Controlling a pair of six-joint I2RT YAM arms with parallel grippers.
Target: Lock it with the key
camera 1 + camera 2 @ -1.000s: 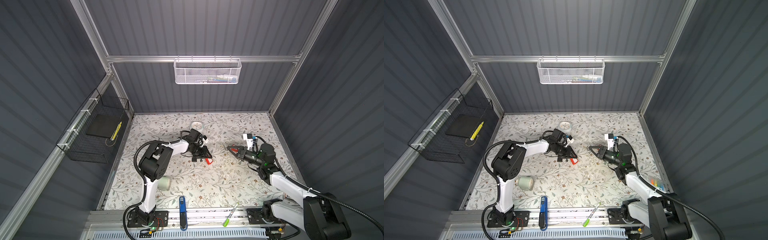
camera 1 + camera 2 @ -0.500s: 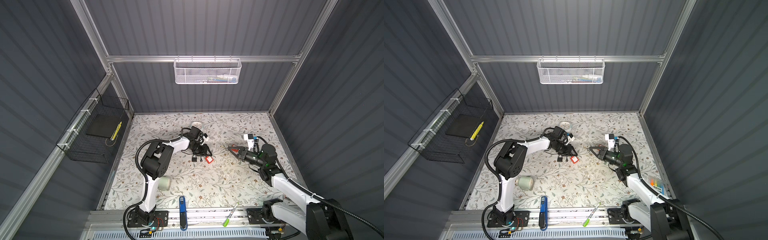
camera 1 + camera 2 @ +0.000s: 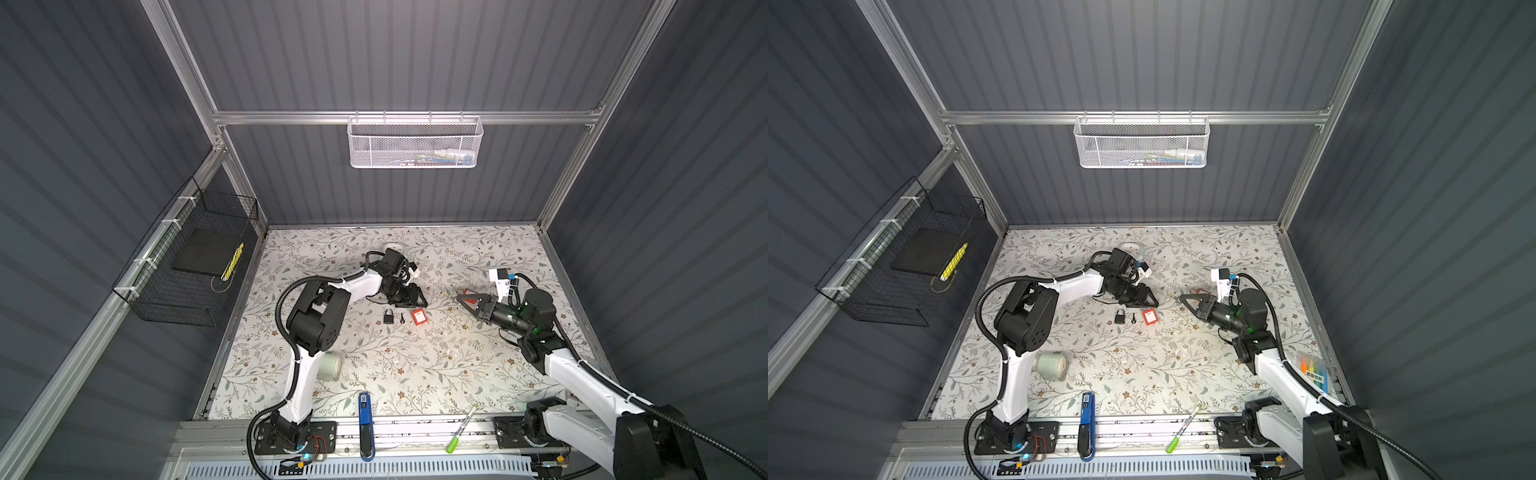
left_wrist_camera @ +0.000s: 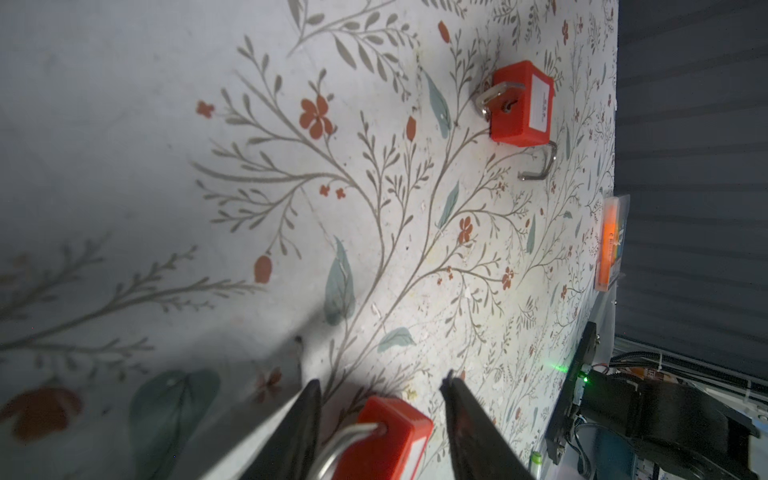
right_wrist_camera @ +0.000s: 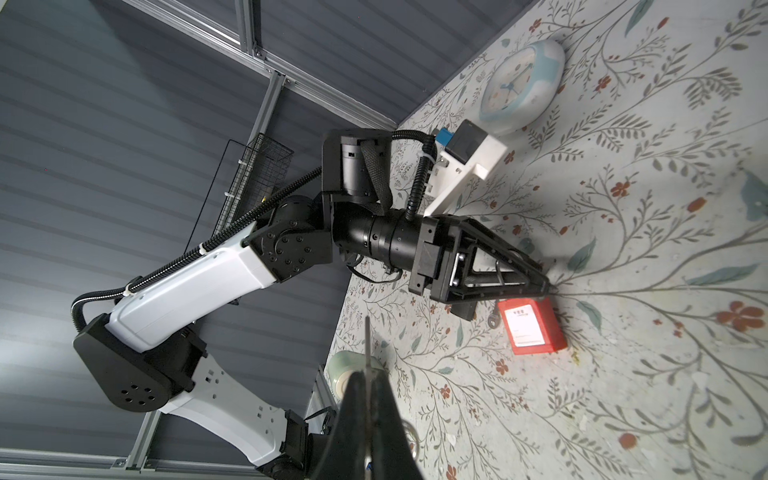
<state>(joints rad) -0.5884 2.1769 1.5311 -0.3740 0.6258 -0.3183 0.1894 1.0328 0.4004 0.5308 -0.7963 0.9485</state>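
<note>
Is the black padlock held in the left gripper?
No, in a top view the black padlock lies on the table beside a small key, apart from the left gripper.

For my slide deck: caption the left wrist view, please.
Open left fingers frame a red padlock on the floral table; a second red padlock lies beyond.

Left claw [image 3: 419, 302] opened, pulled back; black padlock [image 3: 388, 316], key [image 3: 402, 319] now uncovered beside red padlock [image 3: 419, 316].
</note>
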